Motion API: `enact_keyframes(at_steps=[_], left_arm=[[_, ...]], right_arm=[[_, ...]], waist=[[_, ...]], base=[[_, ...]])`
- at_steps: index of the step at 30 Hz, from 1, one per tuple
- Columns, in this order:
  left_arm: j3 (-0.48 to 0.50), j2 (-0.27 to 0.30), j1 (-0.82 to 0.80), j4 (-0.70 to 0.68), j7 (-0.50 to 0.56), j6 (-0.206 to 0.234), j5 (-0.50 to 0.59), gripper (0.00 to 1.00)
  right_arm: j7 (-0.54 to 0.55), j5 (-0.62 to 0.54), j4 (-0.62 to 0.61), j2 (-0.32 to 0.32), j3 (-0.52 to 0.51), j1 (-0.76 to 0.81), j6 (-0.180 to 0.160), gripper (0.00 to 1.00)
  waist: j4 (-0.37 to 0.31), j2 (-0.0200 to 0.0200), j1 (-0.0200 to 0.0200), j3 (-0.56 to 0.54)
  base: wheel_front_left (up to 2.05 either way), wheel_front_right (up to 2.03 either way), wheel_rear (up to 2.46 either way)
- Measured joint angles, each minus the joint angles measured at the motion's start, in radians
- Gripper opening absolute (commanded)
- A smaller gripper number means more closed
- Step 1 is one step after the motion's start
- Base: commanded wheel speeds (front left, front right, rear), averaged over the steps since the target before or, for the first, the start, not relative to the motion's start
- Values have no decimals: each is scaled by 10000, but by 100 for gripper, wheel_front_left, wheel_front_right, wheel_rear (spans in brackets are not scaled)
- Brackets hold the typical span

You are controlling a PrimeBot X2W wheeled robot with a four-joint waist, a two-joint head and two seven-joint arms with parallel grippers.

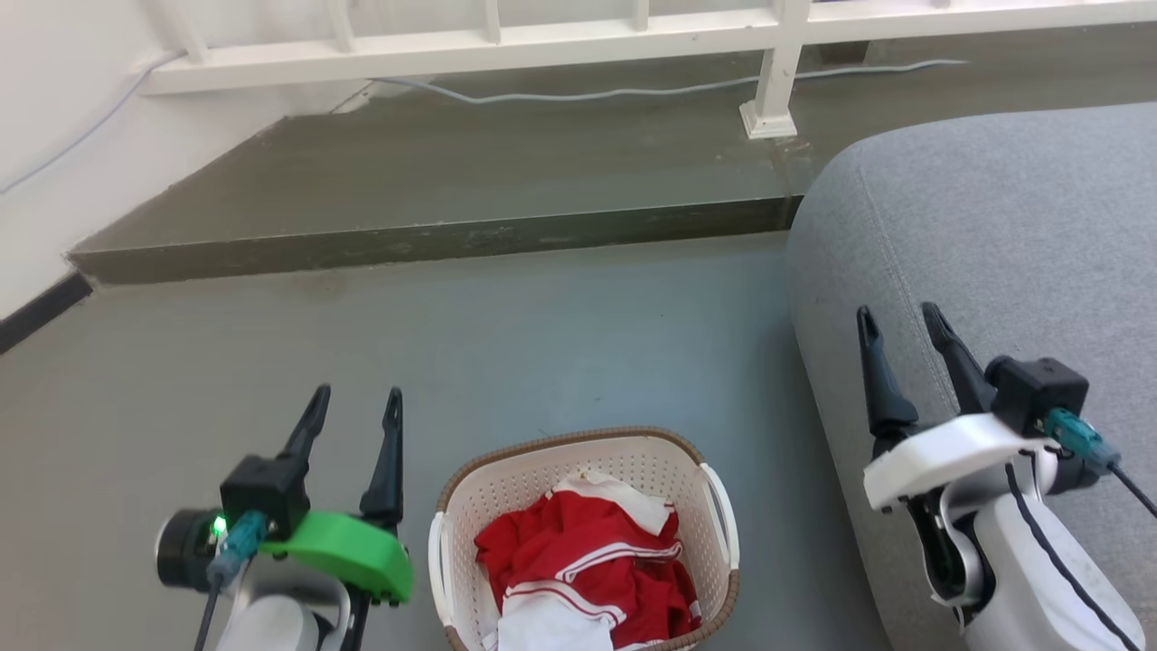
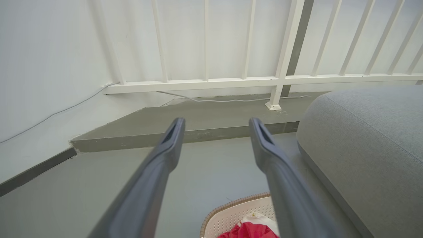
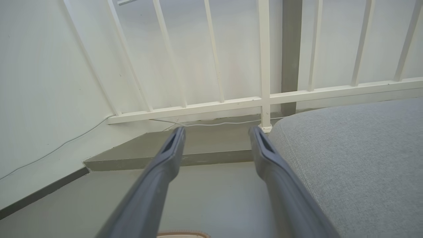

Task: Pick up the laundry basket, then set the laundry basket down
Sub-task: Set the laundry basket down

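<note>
The laundry basket [image 1: 542, 470] stands on the grey floor at the bottom middle of the head view, cream-white and perforated with a brown woven-look rim and white side handles. Red and white clothes [image 1: 587, 561] lie inside it. My left gripper [image 1: 355, 407] hovers open to the basket's left, fingers pointing away from me, apart from the basket. To the basket's right my right gripper [image 1: 899, 321] is open above the sofa's edge. In the left wrist view the open left gripper [image 2: 216, 124] holds nothing, and the laundry basket's rim [image 2: 231, 205] shows at the bottom. The right gripper [image 3: 216, 132] is open and empty too.
A grey sofa [image 1: 994, 235] fills the right side, close to the basket. A raised concrete step [image 1: 434, 240] runs across ahead, with a white railing [image 1: 542, 45] and a grey cable [image 1: 633, 90] on it. A white wall [image 1: 54, 136] stands at left.
</note>
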Motion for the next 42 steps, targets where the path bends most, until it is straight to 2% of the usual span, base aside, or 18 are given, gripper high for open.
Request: enact_keyframes(at_steps=[14,20,42], left_arm=[[293,10,1730,-959,27,84,194,100],[608,-4,2145,-1248,150,84,324,100],[1260,-311,2987,-2194,1053,86,989,100]], right_arm=[[2,-59,-882,-59,-73,1562,-209,100],[77,-61,-1212,-69,-94,1955,-364,100],[819,-238,-2121,-290,-316,2672,-539,100]], waist=[[85,0,0,-494],[61,0,0,-503],[31,0,0,-370]], base=[[0,0,0],[0,0,0],[0,0,0]])
